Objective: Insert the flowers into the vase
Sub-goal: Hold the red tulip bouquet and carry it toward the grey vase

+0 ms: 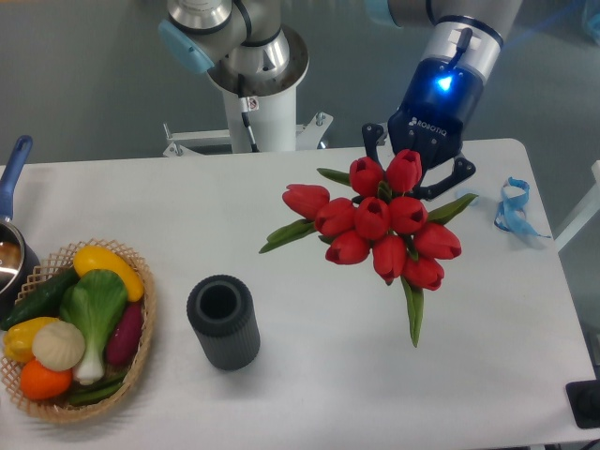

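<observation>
The flowers [380, 220], a bunch of red tulip buds with green leaves sticking out, hang over the right half of the table with the buds facing the camera. Their stems are hidden behind the buds. My gripper [418, 169] is right behind the top of the bunch, its black finger links showing on both sides, and it appears shut on the hidden stems. The vase [223, 321], a short dark grey ribbed cylinder, stands upright with its round mouth open, well to the left of the bunch and nearer the front.
A wicker basket [142, 292] with toy vegetables sits at the front left. A pot with a blue handle [13, 171] is at the left edge. A blue ribbon [513, 206] lies at the right. The robot base [255, 89] stands behind the table.
</observation>
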